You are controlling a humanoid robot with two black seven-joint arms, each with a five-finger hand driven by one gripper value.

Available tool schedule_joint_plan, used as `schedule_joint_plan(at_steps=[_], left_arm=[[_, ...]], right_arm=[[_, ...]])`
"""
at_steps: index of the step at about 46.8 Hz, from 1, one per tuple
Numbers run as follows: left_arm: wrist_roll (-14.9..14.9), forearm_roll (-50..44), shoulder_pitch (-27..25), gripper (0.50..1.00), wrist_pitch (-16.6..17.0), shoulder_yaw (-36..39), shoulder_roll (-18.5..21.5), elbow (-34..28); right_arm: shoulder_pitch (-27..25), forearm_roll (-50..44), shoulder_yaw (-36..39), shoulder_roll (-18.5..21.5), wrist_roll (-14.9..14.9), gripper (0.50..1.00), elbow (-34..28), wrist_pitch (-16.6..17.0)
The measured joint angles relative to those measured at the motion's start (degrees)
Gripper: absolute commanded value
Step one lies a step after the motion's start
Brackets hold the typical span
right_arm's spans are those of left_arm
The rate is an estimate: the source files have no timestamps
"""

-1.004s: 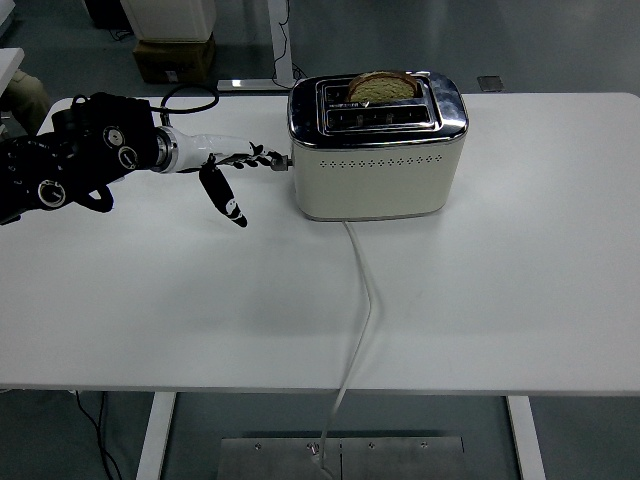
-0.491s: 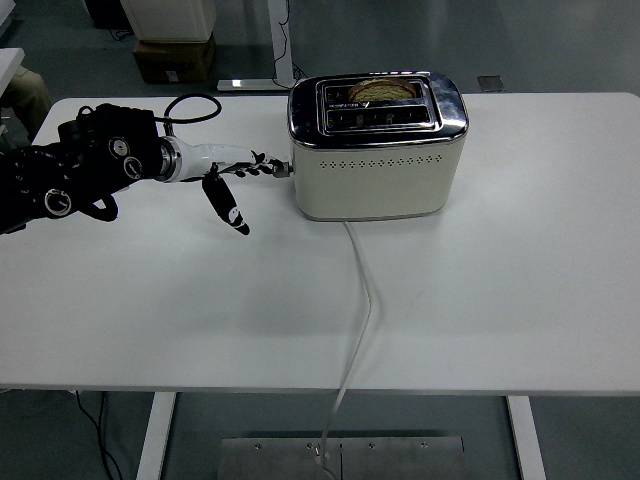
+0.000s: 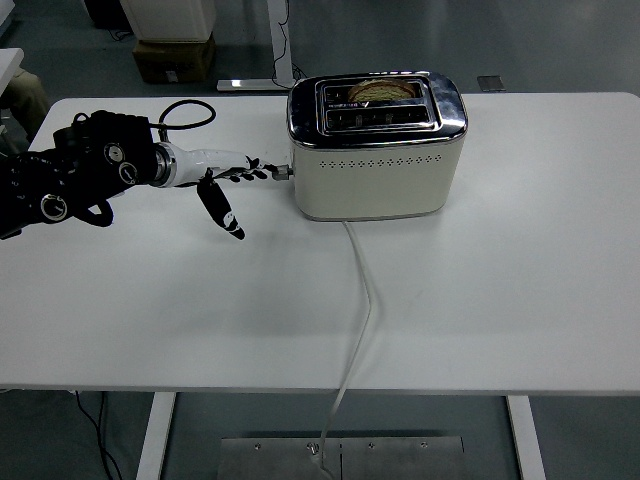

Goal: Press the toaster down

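A: What has changed over the last second?

B: The bread point(image 3: 384, 90) has dropped. A second ago its top stood a little above the slot; now only its top edge shows, low in the far slot of the toaster point(image 3: 375, 147). The near slot holds nothing that can be seen.

A: And the left hand point(image 3: 228, 180)?

B: It has shifted only a little. Its fingers point(image 3: 262, 171) reach out flat to the toaster's left end, the tips at the small lever point(image 3: 283, 171) there, apparently touching it. The thumb hangs down over the worktop point(image 3: 480, 290). The hand is extended and grips nothing.

A: Where is the toaster?

B: At the far middle of the worktop, its white cord point(image 3: 362, 300) trailing off the near edge. A black cable point(image 3: 185, 108) loops behind the left arm.
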Motion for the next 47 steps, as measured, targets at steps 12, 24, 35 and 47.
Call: schedule_joint_plan(at_steps=[12, 24, 35, 47], left_arm=[[0.0, -0.1, 0.4, 1.0, 0.0, -0.1, 1.0, 0.0], [0.0, -0.1, 2.3, 1.0, 0.1, -0.1, 4.1, 0.0], [0.0, -5.7, 0.4, 1.0, 0.1, -2.6, 6.5, -0.1], [-0.1, -20.9, -9.2, 1.0, 0.0, -11.7, 7.3, 0.8]], right_arm=[[0.0, 0.0, 0.0, 0.0, 0.0, 1.0, 0.0, 0.0], [0.0, 0.0, 0.0, 0.0, 0.0, 1.0, 0.0, 0.0], [0.0, 0.0, 0.0, 0.0, 0.0, 1.0, 0.0, 0.0], [0.0, 0.0, -0.1, 0.0, 0.0, 1.0, 0.0, 0.0]])
